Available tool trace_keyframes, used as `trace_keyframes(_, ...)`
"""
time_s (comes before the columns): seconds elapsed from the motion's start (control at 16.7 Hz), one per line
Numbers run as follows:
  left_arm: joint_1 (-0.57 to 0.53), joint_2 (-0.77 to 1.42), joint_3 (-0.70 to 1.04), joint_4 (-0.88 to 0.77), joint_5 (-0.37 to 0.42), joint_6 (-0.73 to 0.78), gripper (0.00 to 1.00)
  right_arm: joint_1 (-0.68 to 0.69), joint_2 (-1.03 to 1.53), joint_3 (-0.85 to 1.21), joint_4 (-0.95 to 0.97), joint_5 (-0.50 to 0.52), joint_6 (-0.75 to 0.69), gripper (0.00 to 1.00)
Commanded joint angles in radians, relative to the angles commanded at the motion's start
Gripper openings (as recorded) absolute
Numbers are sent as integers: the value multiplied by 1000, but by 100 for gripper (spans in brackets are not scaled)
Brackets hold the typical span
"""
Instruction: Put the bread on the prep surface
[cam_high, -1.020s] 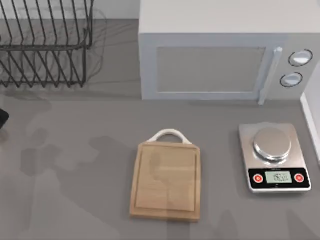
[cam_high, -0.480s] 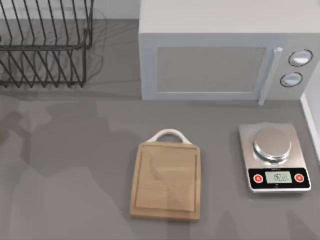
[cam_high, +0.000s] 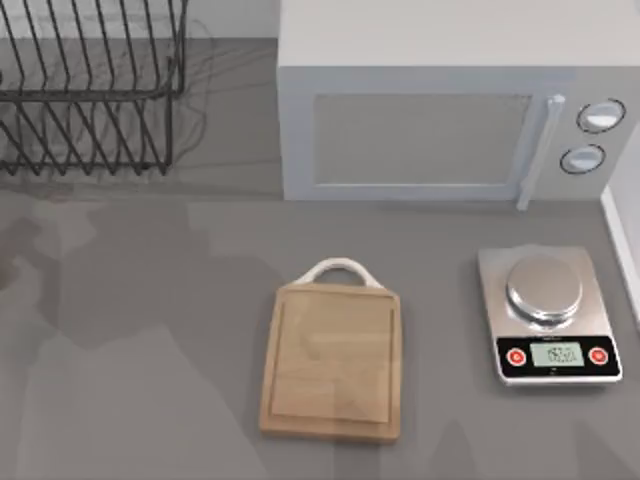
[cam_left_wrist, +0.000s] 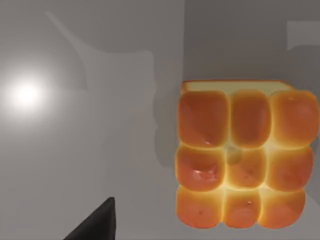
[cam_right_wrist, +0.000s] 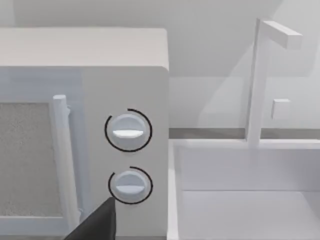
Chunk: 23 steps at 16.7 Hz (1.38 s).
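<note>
The bread (cam_left_wrist: 240, 155), a blocky chunk with a glossy golden-orange crust, lies on the grey counter directly below my left wrist. One dark fingertip (cam_left_wrist: 102, 222) of my left gripper shows beside it, apart from the bread, with nothing against its inner face. The prep surface (cam_high: 332, 360), a light-wood board with a white loop handle, lies bare at the table's front middle. My right gripper's dark fingertip (cam_right_wrist: 102, 222) hangs idle in front of the microwave's knobs (cam_right_wrist: 128, 130), also with nothing against it.
A white microwave (cam_high: 440, 100) stands at the back. A steel scale (cam_high: 548, 315) sits to the right of the board. A wire dish rack (cam_high: 90, 90) fills the back left corner. A white sink basin (cam_right_wrist: 250, 200) with a tap (cam_right_wrist: 260, 80) lies right of the microwave.
A dark bit of the left arm at the top view's left edge has slid out of the picture. The arm shadows on the left of the table have shifted.
</note>
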Motion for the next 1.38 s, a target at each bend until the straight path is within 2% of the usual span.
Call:
trace_keyframes(0.42, 6, 87, -122, 214, 1, 4, 100, 0, 0, 0, 0, 0, 0, 100)
trace_keyframes(0.72, 6, 100, -138, 236, 1, 5, 100, 0, 0, 0, 0, 0, 0, 100)
trace_keyframes(1.38, 6, 100, -138, 236, 1, 5, 17, 0, 0, 0, 0, 0, 0, 100)
